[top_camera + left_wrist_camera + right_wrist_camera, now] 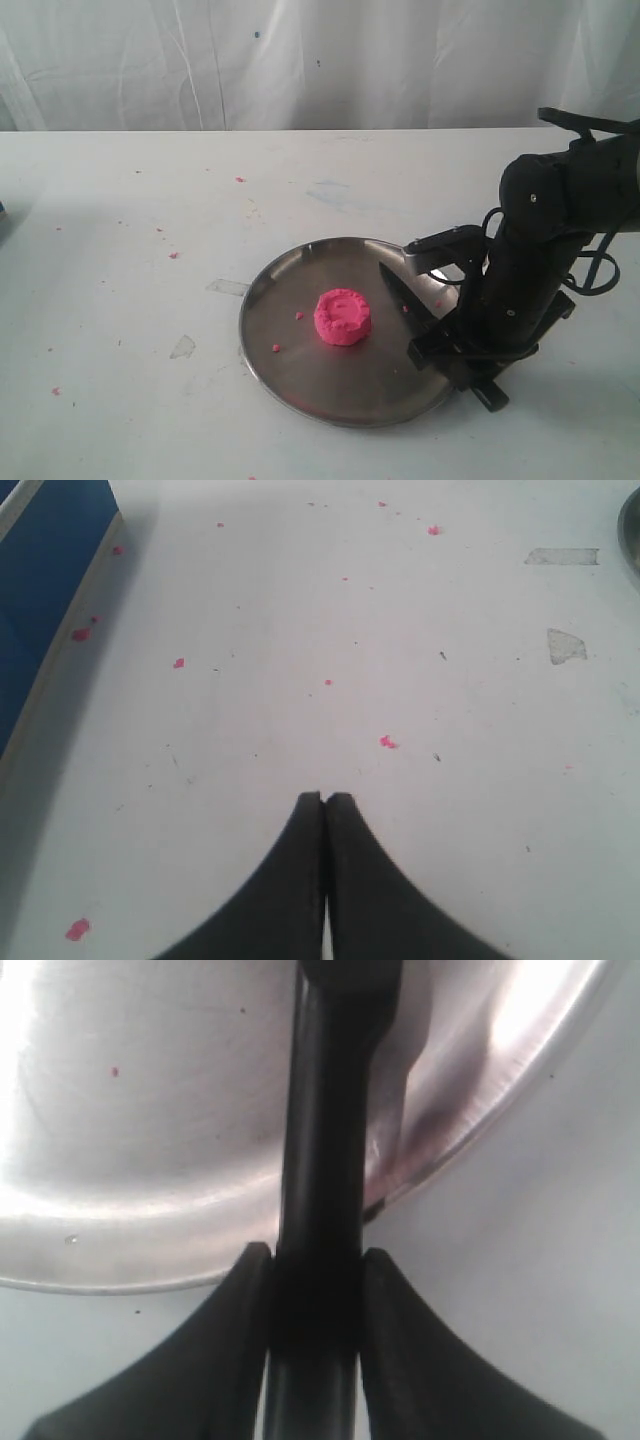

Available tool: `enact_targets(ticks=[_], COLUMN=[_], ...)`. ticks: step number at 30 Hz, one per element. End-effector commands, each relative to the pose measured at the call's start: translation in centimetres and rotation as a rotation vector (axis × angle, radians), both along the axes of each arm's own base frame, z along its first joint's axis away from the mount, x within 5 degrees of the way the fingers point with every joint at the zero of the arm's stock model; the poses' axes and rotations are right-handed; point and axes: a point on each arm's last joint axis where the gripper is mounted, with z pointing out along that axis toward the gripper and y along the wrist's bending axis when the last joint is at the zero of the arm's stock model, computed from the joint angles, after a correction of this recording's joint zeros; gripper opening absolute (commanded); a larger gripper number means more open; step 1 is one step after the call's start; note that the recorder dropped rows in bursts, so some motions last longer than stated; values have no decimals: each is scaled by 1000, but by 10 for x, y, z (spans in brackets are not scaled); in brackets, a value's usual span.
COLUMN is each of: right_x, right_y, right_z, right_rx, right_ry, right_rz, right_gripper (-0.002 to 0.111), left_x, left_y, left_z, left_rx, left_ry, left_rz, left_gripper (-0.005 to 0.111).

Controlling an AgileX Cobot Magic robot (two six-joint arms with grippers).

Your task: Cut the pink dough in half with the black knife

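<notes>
The pink dough [343,317] is a whole round puck with a dimpled top, resting near the middle of the round steel plate [290,370]. The black knife [402,293] lies at the plate's right side, blade pointing over the plate toward the back. My right gripper [452,345] is shut on the knife's handle [318,1210] at the plate's right rim; the handle fills the gap between both fingers [235,1300]. The dough does not show in the right wrist view. My left gripper [326,798] is shut on nothing, hovering over bare table, out of the exterior view.
Tiny pink crumbs [173,255] are scattered over the white table [120,220] and on the plate. Two bits of clear tape [182,347] lie left of the plate. A blue box [45,590] sits beside the left gripper. A white curtain hangs behind the table.
</notes>
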Motion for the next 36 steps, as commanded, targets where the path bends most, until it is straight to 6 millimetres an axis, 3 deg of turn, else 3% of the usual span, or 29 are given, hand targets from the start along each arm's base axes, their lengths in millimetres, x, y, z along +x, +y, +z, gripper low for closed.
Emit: enact_targets(ticks=[1,16,23,28,31,36], right_x=[1,5,5,3,3,-6], right_y=[1,2,2,2,3,3], right_z=[3,3,3,3,14,53], right_rx=[12,24,27,22,32,59], right_ry=[-23,-67,-66,-50,-33,-66], right_rz=[-6,11,11,13,10,49], right_gripper=[15,16,33,35,35,35], left_x=[-1,-1,-1,-1,-1,-1], left_y=[0,0,0,0,0,0], left_z=[-3,-3,-3,-3,-3,-3], left_rx=[-4,-4,-4,-4,-4,-4], left_ry=[19,19,19,19,19,19], left_rz=[3,3,3,3,3,3], left_gripper=[0,0,0,0,0,0])
